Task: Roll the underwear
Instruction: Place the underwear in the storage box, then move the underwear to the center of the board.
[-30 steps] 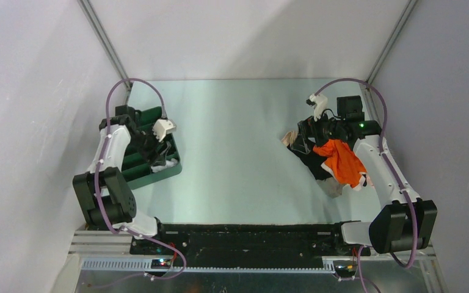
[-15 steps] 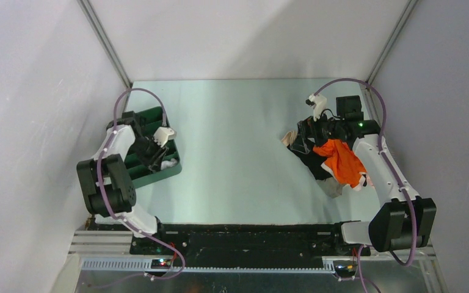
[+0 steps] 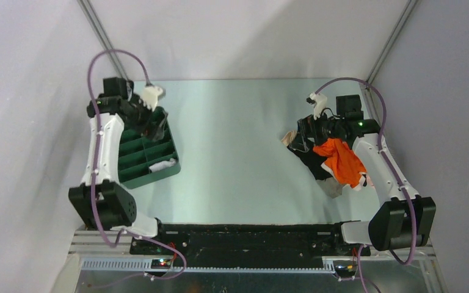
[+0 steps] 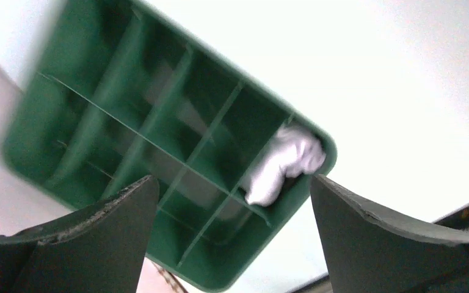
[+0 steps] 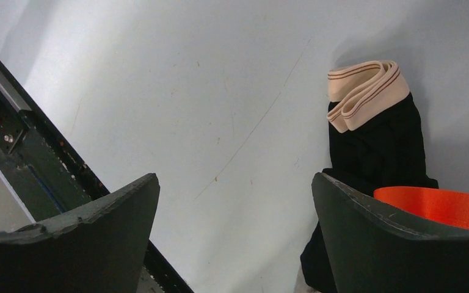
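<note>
Within the green divider tray (image 3: 152, 177), one white roll (image 3: 162, 165) lies stored. Left gripper (image 4: 233, 183) and right gripper (image 5: 235, 180) gape empty; the underwear pile (image 3: 341, 160) awaits rolling.

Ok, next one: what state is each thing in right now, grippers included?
green tray: upright on the table, one compartment filled.
white underwear: rolled, in a corner compartment of the green tray.
black underwear: unrolled, crumpled on the table.
orange underwear: unrolled, lying over the black underwear.
left gripper: open, empty, above the green tray.
right gripper: open, empty, above the table.
</note>
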Available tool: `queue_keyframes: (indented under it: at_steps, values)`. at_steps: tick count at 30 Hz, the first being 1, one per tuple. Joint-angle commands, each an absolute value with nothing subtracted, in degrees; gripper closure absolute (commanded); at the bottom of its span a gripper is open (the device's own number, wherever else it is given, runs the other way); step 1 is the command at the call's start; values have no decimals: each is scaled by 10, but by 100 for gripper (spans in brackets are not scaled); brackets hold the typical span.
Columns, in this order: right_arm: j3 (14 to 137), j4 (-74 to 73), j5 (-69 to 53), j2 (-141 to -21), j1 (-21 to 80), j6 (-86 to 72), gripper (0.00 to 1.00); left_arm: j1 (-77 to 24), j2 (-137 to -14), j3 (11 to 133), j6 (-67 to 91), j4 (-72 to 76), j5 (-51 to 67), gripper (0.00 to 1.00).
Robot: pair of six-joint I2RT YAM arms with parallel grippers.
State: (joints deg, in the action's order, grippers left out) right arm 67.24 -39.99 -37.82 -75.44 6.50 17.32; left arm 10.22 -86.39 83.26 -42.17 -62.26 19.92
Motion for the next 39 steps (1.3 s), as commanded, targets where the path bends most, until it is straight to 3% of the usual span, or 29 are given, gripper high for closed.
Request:
queue_keyframes:
  at_steps: [1, 4, 7, 9, 12, 17, 22, 23, 27, 31, 33, 39]
  values:
    - [710, -381, -380, -759, 63, 152, 0, 52, -825, 948, -210, -626, 236, 1]
    - [718, -388, -363, -769, 63, 152, 0, 38, -875, 1064, -73, -657, 272, 1]
    - [723, -408, -312, -780, 63, 153, 1, 25, -873, 1103, -1, -608, 351, 1]
    - [730, -438, -277, -794, 62, 173, 1, 27, -879, 1128, 122, -494, 403, 1]
    - [746, -487, -240, -828, 61, 193, 1, 41, -901, 1113, 457, -305, 450, 1]
    - [765, -506, -207, -865, 59, 199, 2, 29, -953, 1170, 682, -74, 498, 1]
    - [752, -467, -98, -899, 36, 229, 6, 36, -977, 1213, 867, -103, 451, 1]
    - [752, -461, -65, -904, 20, 226, 11, 38, -977, 1212, 898, -145, 443, 1]
    - [752, -430, -2, -947, -33, 228, 23, 40, -975, 1222, 942, -90, 426, 1]
    - [751, -427, 18, -980, -54, 237, 27, 49, -983, 1257, 994, -54, 416, 1]
    - [750, -420, 23, -991, -55, 239, 34, 49, -986, 1258, 998, -53, 417, 1]
    - [774, -430, 12, -977, -42, 229, 80, 54, -992, 1259, 1022, -91, 447, 1]
